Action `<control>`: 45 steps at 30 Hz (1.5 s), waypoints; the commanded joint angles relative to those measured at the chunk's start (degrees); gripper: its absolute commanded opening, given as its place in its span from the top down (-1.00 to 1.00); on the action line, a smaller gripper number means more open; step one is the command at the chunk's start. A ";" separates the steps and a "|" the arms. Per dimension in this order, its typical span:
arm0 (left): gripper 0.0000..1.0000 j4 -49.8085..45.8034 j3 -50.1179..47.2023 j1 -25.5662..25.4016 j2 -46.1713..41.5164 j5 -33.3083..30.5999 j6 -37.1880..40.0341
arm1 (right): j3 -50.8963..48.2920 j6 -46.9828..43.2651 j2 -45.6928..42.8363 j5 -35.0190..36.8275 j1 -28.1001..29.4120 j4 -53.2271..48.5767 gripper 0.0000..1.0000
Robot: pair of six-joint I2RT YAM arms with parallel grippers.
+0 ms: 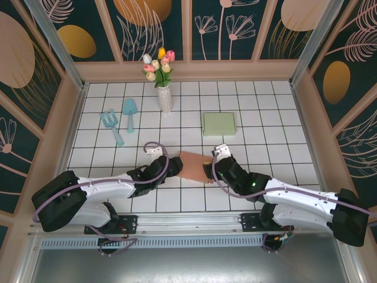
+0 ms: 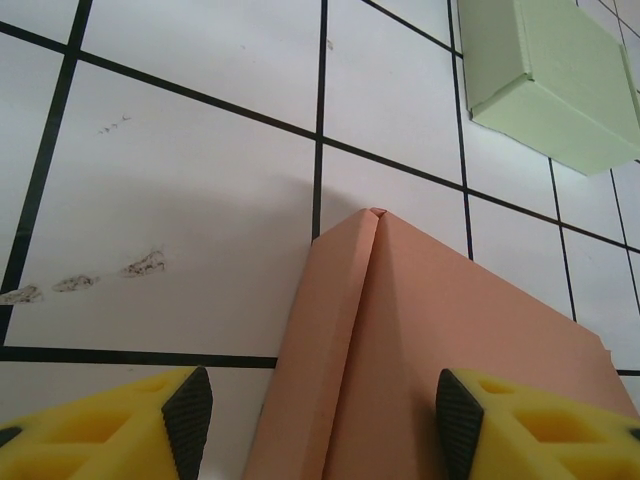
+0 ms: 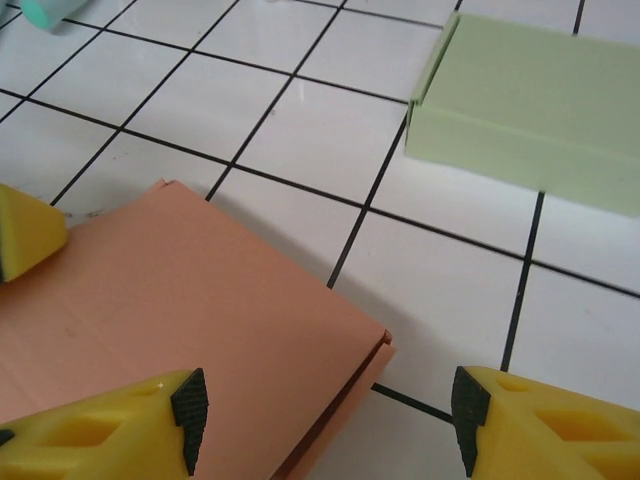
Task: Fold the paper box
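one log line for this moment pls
left hand: open, astride seam of pink box | right hand: open, over its corner | pink box: flat on tiles | green box: apart, untouched

top: you look down from behind | wrists: you're low, close over the tiles | shared: pink box (image 1: 191, 166), green box (image 1: 219, 124)

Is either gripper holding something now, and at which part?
Nothing is held. The left gripper and right gripper stand open over the pink paper box without clamping it.
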 commanded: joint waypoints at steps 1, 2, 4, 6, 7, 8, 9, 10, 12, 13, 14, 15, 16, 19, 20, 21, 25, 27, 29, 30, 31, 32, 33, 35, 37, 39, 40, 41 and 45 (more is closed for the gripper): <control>-0.28 -0.35 -0.73 -0.37 -0.69 -2.12 1.22 | -2.48 2.74 1.53 -7.12 -2.50 9.57 -0.35; -0.28 -0.34 -0.64 -0.34 -0.53 -2.30 1.31 | -2.79 2.87 2.23 -7.57 -2.86 10.11 -0.35; -0.29 -0.39 -0.64 -0.46 -0.16 -2.66 1.26 | -3.38 3.07 4.23 -7.99 -3.20 11.27 -0.35; -0.29 -0.70 -0.40 -0.44 0.17 -2.89 1.36 | -3.87 3.59 5.97 -8.00 -3.16 11.98 -0.35; -0.30 -1.47 -0.02 -0.39 -0.01 -3.09 1.56 | -4.16 4.10 6.89 -8.12 -3.14 12.41 -0.35; -0.32 -2.63 0.50 -0.43 -0.45 -3.38 1.76 | -4.40 4.44 7.72 -8.24 -3.19 12.63 -0.35; -0.34 -4.04 1.19 -0.47 -1.27 -3.66 2.11 | -4.53 4.80 8.76 -8.27 -3.07 12.66 -0.35; -0.38 -5.79 2.03 -0.49 -2.34 -3.89 2.48 | -4.61 4.91 9.76 -8.17 -3.10 12.51 -0.35; -0.45 -11.21 4.44 -0.53 -4.66 -5.45 2.56 | -4.45 4.76 11.17 -7.10 -3.12 11.68 -0.35; -0.48 -14.09 5.61 -0.68 -6.06 -6.58 2.53 | -4.34 4.59 11.67 -6.44 -3.12 11.20 -0.36; -0.59 -16.20 6.45 -0.79 -7.23 -7.38 2.56 | -4.36 4.48 11.85 -6.16 -3.16 11.10 -0.36; -0.79 -18.07 7.23 -0.82 -8.41 -7.79 2.47 | -4.47 4.32 11.93 -6.18 -3.20 11.22 -0.36; -0.97 -19.29 7.65 -0.94 -9.22 -7.79 2.30 | -4.53 4.22 11.91 -6.38 -3.14 11.43 -0.37; -0.97 -20.51 8.67 -1.99 -9.43 -5.19 1.59 | -5.06 3.84 12.08 -7.05 -3.21 12.20 -0.36; -0.97 -21.24 9.64 -2.74 -8.22 -4.79 1.52 | -5.06 3.53 12.23 -7.32 -3.16 12.22 -0.37; -0.97 -22.16 10.83 -3.70 -6.61 -5.21 1.89 | -5.08 3.35 12.41 -7.52 -3.27 12.26 -0.37; -0.96 -25.67 15.70 -5.70 0.77 -7.11 1.66 | -5.89 3.50 12.42 -8.84 -3.38 12.81 -0.37; -0.91 -25.47 17.19 -6.18 3.46 -7.11 1.71 | -6.36 3.85 12.15 -8.96 -3.48 12.92 -0.36; -0.90 -26.00 18.51 -6.19 5.39 -7.75 1.71 | -6.64 4.03 12.06 -9.08 -3.82 13.01 -0.37; -0.89 -26.78 19.23 -6.21 6.14 -8.42 1.62 | -6.73 4.13 12.06 -9.17 -3.91 13.10 -0.36; -0.89 -27.44 19.62 -6.25 6.63 -8.72 1.46 | -6.73 4.12 12.16 -9.28 -4.00 13.10 -0.36; -0.89 -27.87 19.91 -6.23 7.01 -8.67 1.32 | -6.73 4.21 12.28 -9.46 -4.05 13.23 -0.36; -0.89 -27.97 19.83 -6.26 7.11 -8.41 1.05 | -6.71 4.29 12.57 -9.56 -4.18 13.35 -0.36; -0.89 -27.54 19.09 -6.26 6.88 -7.75 0.69 | -6.67 4.41 13.20 -9.68 -4.25 13.62 -0.36; -0.87 -27.43 18.36 -6.25 6.70 -7.34 0.04 | -6.36 4.41 14.09 -9.94 -4.26 13.78 -0.36; -0.84 -26.81 17.57 -6.23 6.85 -5.97 -0.16 | -5.98 4.30 14.82 -10.18 -4.24 13.50 -0.36; -0.83 -26.45 17.32 -6.26 6.98 -5.41 -0.27 | -5.90 4.30 15.01 -10.18 -4.26 13.40 -0.36; -0.82 -26.00 17.05 -6.23 7.15 -4.85 -0.40 | -5.86 4.30 15.14 -10.21 -4.26 13.46 -0.35; -0.82 -24.65 17.13 -6.35 9.22 -3.73 -0.54 | -5.94 4.30 14.88 -9.77 -4.24 13.21 -0.35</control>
